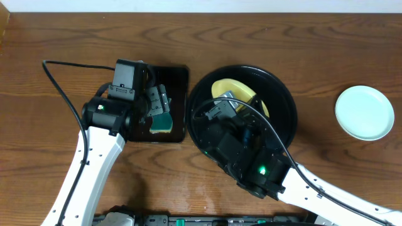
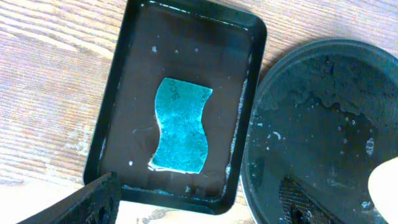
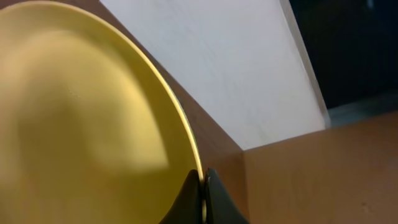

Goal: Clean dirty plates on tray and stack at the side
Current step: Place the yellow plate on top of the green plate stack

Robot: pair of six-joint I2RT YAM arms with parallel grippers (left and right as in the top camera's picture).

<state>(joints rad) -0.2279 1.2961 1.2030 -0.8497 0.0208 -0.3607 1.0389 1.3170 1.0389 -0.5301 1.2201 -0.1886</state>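
Brown wooden bench (image 1: pixel 50 37) carries both trays. Your right tool (image 3: pixel 203 185) is clamped on the rim of the pale yellow plate (image 3: pixel 81 124), which is tilted up within the outline of the round black tray (image 1: pixel 286 103); you cannot tell whether the plate touches the tray. One mint-green plate (image 1: pixel 364 113) lies on the bench, well apart to the right of that tray. Your left tool (image 2: pixel 196 208) hangs spread wide over the smaller rectangular tray (image 2: pixel 118 93), gripping nothing. A teal sponge (image 2: pixel 180 127) lies flat inside it. Droplets (image 2: pixel 298 99) speckle the round tray's floor.
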